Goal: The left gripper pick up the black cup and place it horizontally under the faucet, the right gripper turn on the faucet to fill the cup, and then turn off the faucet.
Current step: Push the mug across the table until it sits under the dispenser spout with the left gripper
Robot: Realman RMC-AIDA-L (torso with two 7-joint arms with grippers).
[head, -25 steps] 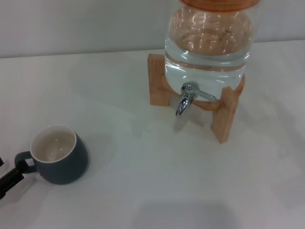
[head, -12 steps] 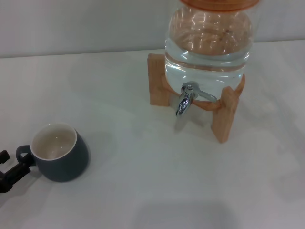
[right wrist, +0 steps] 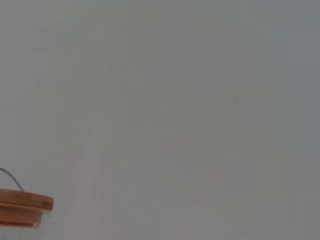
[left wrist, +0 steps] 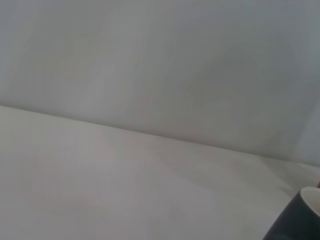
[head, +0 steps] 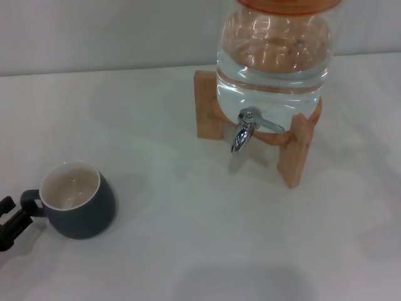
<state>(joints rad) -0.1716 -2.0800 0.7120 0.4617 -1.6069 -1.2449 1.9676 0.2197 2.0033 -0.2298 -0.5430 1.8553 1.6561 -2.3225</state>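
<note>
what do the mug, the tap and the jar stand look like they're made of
Black cup: likely glazed ceramic, with a dark satin outside and a cream inside. Faucet: polished metal, probably chrome, judging by its mirror-like glints. Stand: light, unpainted wood. Jar: clear, apparently glass, with the water showing through.

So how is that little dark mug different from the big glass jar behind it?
The black cup is small, squat, opaque and dark grey with a cream inside that looks empty; the glass jar is much bigger, clear and holds water. The cup sits directly on the table, while the jar rests raised on a wooden stand. The cup has a loop handle, the jar a chrome faucet. Both stand upright.
</note>
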